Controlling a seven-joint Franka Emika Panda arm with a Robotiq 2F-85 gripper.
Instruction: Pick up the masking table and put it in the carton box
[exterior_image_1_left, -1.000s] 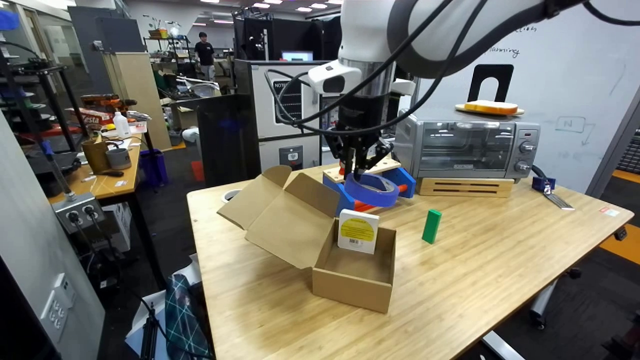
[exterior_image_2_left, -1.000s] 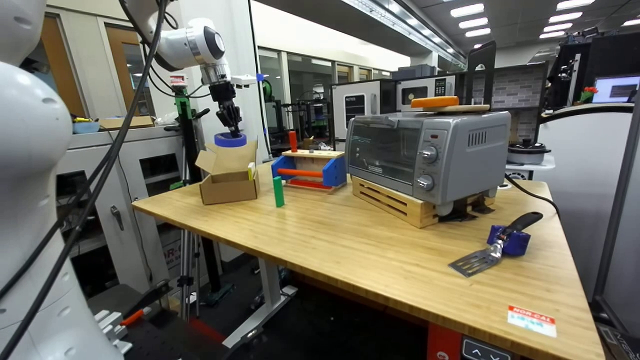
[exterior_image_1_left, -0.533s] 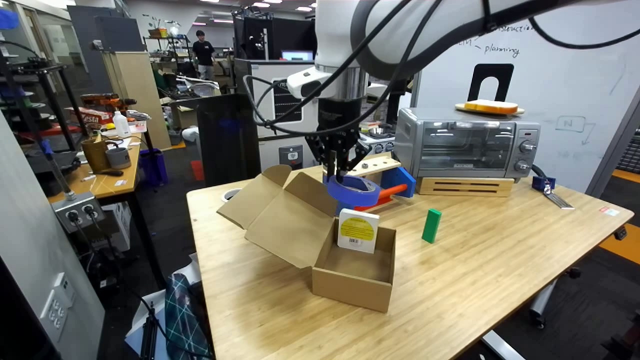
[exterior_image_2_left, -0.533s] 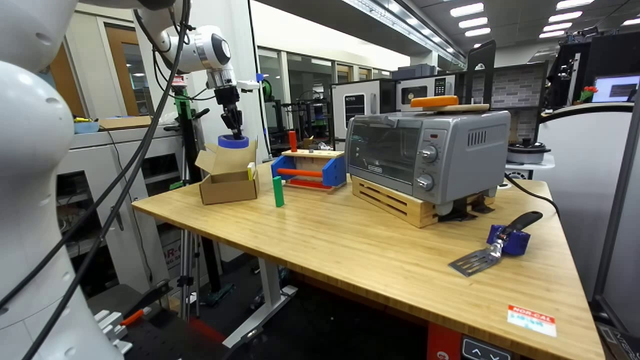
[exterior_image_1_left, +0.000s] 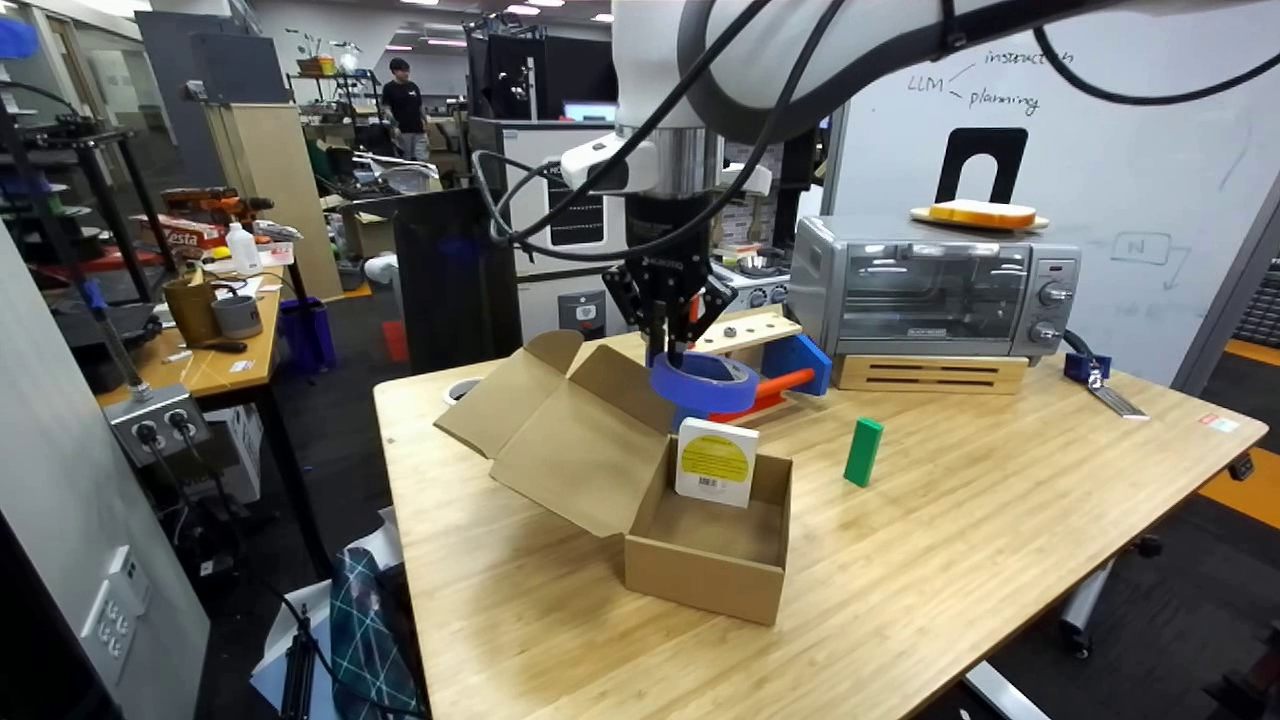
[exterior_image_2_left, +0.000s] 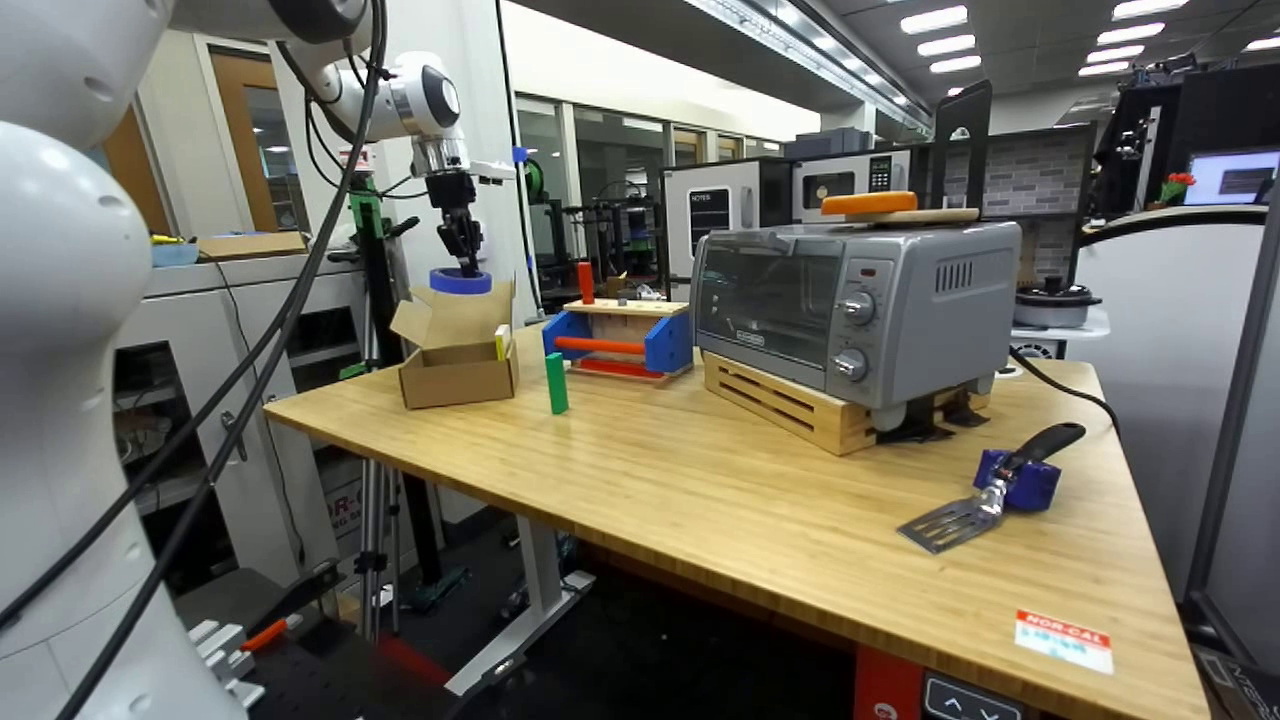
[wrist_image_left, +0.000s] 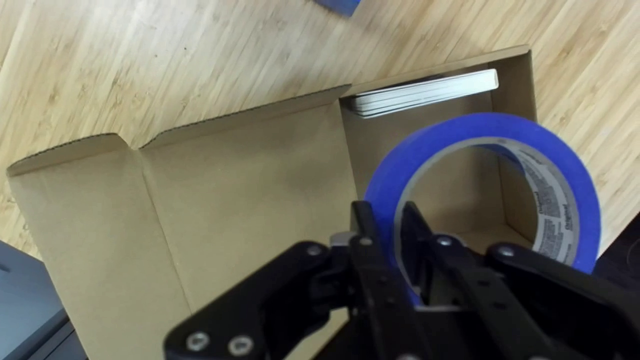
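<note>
One blue roll of tape (exterior_image_1_left: 705, 394) is up in the air, not touching the tabletop (exterior_image_1_left: 950, 560). So the picking-up part is done. The hand (wrist_image_left: 386, 217) is clamped on the roll: one finger goes down into the big hole, the other is on the outside, and the wall of the ring is pinched between them. The ring lies almost flat, hole facing up.

Under it, or very nearly, seems to be the brown box (exterior_image_1_left: 700, 582), wide open. In both exterior views the roll is higher than the box's walls. In the wrist view the inside of the box shows through the hole, but one edge of the ring sticks out past the side of the box. How much is really over the opening, I can't tell. A white packet (exterior_image_1_left: 716, 462) with a yellow patch stands up inside, at one end, and there looks to be enough room next to it.

The roll is not in the box yet, so I'd say the job is more than half done. What's left, I think, is to line it up, bring it down inside and let go. If it comes down a bit off, it could bump a wall or land on the packet.

Farther out, a red and blue toy rack (exterior_image_2_left: 618, 340) and a green block (exterior_image_2_left: 556, 383) stand by; the job doesn't need them.
</note>
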